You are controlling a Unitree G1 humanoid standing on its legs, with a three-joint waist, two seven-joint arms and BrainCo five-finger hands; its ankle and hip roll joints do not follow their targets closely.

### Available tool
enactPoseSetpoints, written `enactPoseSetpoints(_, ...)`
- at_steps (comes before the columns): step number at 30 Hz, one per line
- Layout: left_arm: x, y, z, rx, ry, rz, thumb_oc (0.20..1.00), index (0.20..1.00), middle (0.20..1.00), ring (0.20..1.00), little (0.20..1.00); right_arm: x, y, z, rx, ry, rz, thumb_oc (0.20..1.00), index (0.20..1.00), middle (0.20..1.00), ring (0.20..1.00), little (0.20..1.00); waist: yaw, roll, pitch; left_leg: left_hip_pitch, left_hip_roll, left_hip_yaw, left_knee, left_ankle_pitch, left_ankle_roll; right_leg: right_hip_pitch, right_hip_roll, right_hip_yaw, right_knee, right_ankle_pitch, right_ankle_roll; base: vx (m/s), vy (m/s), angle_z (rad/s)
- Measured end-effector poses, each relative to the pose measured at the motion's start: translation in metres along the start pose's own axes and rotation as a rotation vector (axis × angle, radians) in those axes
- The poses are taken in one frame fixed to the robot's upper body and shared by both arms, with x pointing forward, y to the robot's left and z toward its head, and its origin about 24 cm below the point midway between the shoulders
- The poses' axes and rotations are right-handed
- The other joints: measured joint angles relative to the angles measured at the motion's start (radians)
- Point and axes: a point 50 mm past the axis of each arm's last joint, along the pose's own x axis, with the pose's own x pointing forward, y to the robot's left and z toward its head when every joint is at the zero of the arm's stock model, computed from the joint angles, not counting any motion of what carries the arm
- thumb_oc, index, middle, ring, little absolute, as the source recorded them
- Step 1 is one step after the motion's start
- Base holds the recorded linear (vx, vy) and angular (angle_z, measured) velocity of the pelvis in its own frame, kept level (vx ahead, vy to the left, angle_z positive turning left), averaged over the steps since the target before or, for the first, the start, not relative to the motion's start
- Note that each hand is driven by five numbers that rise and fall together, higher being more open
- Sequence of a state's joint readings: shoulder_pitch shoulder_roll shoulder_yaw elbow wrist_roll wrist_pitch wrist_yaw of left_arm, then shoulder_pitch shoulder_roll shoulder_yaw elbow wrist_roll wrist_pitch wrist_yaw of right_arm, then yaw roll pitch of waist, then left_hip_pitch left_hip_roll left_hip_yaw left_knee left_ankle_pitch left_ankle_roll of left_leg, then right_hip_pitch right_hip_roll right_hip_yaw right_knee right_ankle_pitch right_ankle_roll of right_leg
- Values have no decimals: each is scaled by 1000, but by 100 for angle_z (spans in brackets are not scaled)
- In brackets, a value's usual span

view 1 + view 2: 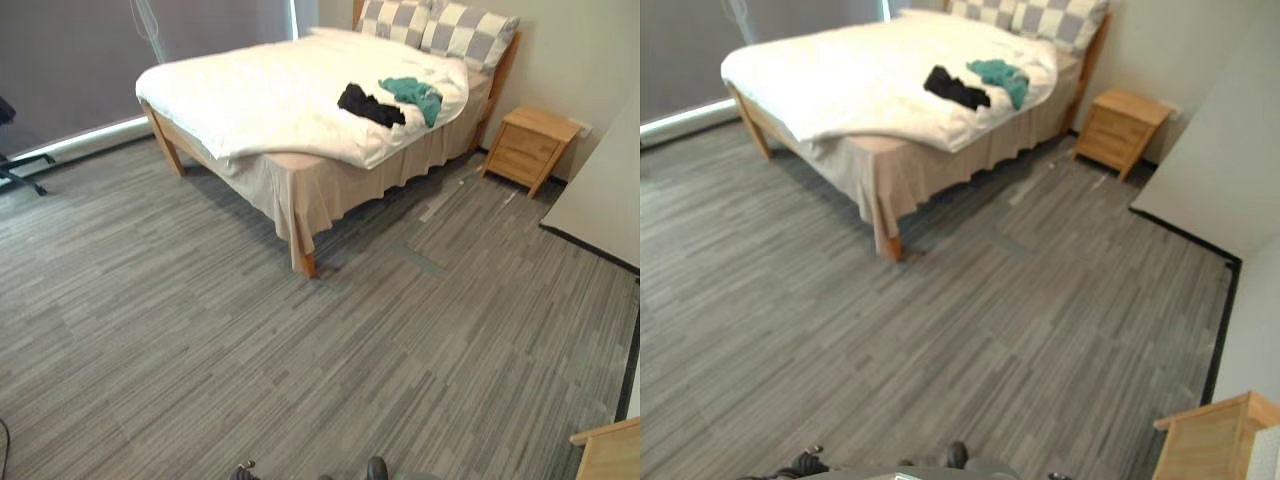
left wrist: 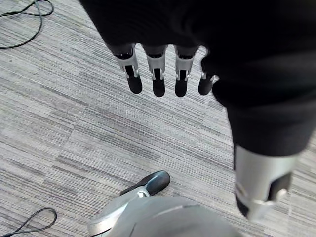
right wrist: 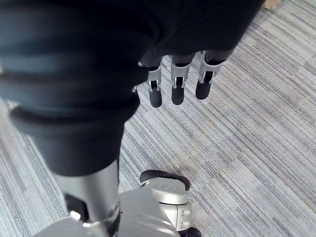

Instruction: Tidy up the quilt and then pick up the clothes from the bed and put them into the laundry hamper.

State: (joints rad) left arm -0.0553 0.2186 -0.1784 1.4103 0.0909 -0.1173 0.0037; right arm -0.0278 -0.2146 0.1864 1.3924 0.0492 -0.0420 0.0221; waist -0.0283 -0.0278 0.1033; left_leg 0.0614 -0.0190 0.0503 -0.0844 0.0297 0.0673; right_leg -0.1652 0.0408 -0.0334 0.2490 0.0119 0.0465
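Bedding covers most of the wooden bed (image 1: 165,140), which stands at the far side of the grey striped floor (image 1: 300,370): a white quilt (image 1: 270,95) is spread across the mattress, and its near edge is rumpled and drawn back at the foot corner, where a bare patch of beige sheet (image 1: 300,160) and its hanging skirt show. Two pieces of clothing lie on the quilt near the bed's right edge, toward the head end: a black garment (image 1: 370,105) in a loose heap, and a teal garment (image 1: 415,95) just beside it on the side nearer the pillows. Two grey-and-white checked pillows (image 1: 440,30) lean at the headboard. A wooden nightstand (image 1: 528,148) stands on the floor beside the bed's right side, close to the wall. The corner of another pale wooden piece (image 1: 1210,440) shows at the near right. The left hand (image 2: 158,74) hangs over the floor with its fingers straight and relaxed, holding nothing, well away from the bed. The right hand (image 3: 177,81) hangs the same way, fingers loose and spread, with nothing in it.
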Motion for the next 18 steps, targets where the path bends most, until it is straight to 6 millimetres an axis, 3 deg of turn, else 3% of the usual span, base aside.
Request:
enactPoseSetpoints(2, 1, 3, 7, -32, -14, 13, 1000, 1000, 1000, 1000, 1000, 0, -2, 5, 22, -9, -4, 1000, 1000, 1000, 1000, 1000, 10, -7, 53, 40, 0, -3, 6, -14, 2, -90, -15, -34, 216, 27, 49, 354, 1, -7)
enactPoseSetpoints(3, 1, 3, 5, -53, -2, 11, 1000, 1000, 1000, 1000, 1000, 1, -3, 9, 20, -19, -6, 1000, 1000, 1000, 1000, 1000, -1, 9, 77, 62, 4, -14, 11, -30, 5, -150, -42, -90, 358, 15, 55, 442, -114, 32)
enactPoseSetpoints(4, 0, 1, 1, -73, 9, 10, 1000, 1000, 1000, 1000, 1000, 0, 1, 1, 24, 4, 4, 1000, 1000, 1000, 1000, 1000, -10, 9, 74, 64, 7, -13, 14, -54, 12, -170, -70, -112, 341, -19, 61, 300, -84, 70)
enactPoseSetpoints(5, 1, 0, 4, -61, -14, 7, 1000, 1000, 1000, 1000, 1000, 0, 3, -5, 29, 16, 8, 1000, 1000, 1000, 1000, 1000, -20, 2, 67, 59, 2, -27, 12, -67, 5, -178, -85, -98, 233, -35, 50, 680, -243, 75)
enactPoseSetpoints(7, 1, 0, 6, -56, -18, 4, 1000, 1000, 1000, 1000, 1000, -1, 5, -11, 40, 33, 11, 1000, 1000, 1000, 1000, 1000, -34, 2, 67, 52, 0, -41, 10, -64, 9, -193, -112, -84, 140, -43, 50, 528, -222, 73)
enactPoseSetpoints(8, 1, -1, 10, -43, -26, -1, 1000, 1000, 1000, 1000, 1000, -1, 3, -10, 95, 15, 2, 1000, 1000, 1000, 1000, 1000, -59, 5, 52, -15, -1, -70, 42, -89, -13, -190, -144, -64, -40, -48, 57, 762, -336, 88)
enactPoseSetpoints(9, 1, -2, 7, -27, -1, -7, 1000, 1000, 1000, 1000, 1000, -1, 3, -9, 126, 34, -1, 1000, 1000, 1000, 1000, 1000, -68, 1, 54, 0, 2, -79, 7, -82, -7, -167, -156, -69, -170, -39, 74, 629, -273, 74)
enactPoseSetpoints(11, -2, -11, -15, -23, 74, -29, 1000, 1000, 1000, 1000, 1000, -2, 7, -17, 171, 50, 3, 1000, 1000, 1000, 1000, 1000, -100, 6, 54, 59, 35, -92, 3, -111, -50, -114, -146, -38, -177, 23, 76, 756, -417, 23)
enactPoseSetpoints(13, -3, -12, -19, -16, 83, -32, 1000, 1000, 1000, 1000, 1000, -5, 6, -39, 162, 104, 0, 1000, 1000, 1000, 1000, 1000, -121, 34, 31, 81, 75, -119, -2, -133, -78, -127, -110, -54, -91, 38, 60, 700, -510, 37)
enactPoseSetpoints(14, -4, -9, -22, 12, 80, -29, 1000, 1000, 1000, 1000, 1000, -8, 15, -53, 160, 187, 22, 1000, 1000, 1000, 1000, 1000, -126, 11, 28, 79, 96, -79, 177, -169, -119, -108, -83, -62, -4, 9, 17, 280, -305, 28)
enactPoseSetpoints(15, -3, -10, -20, -5, 72, -27, 1000, 1000, 1000, 1000, 1000, -10, 18, -60, 160, 205, 30, 1000, 1000, 1000, 1000, 1000, -123, 6, 23, 46, 113, -56, 291, -176, -158, -79, -63, -59, -13, 16, -20, 352, -476, 0)
enactPoseSetpoints(16, -4, -6, -22, -17, 54, -16, 1000, 1000, 1000, 1000, 1000, -11, 20, -63, 136, 208, 40, 1000, 1000, 1000, 1000, 1000, -105, -18, -2, -72, 135, -54, 561, -161, -177, -53, -44, -60, -59, -5, -41, 318, -424, -66)
enactPoseSetpoints(17, -2, -2, -11, -35, 12, 0, 1000, 1000, 1000, 1000, 1000, -8, 13, -51, 98, 158, 29, 1000, 1000, 1000, 1000, 1000, -70, -25, -13, -216, 127, -92, 840, -106, -169, -47, -35, -71, -79, -8, -60, 492, -494, -104)
enactPoseSetpoints(18, -1, 4, -1, -57, -17, 20, 1000, 1000, 1000, 1000, 1000, -3, 3, -28, 70, 81, 5, 1000, 1000, 1000, 1000, 1000, -45, -38, -6, -310, 87, -126, 994, -42, -160, -28, -28, -78, -98, 20, -150, 622, -363, -104)
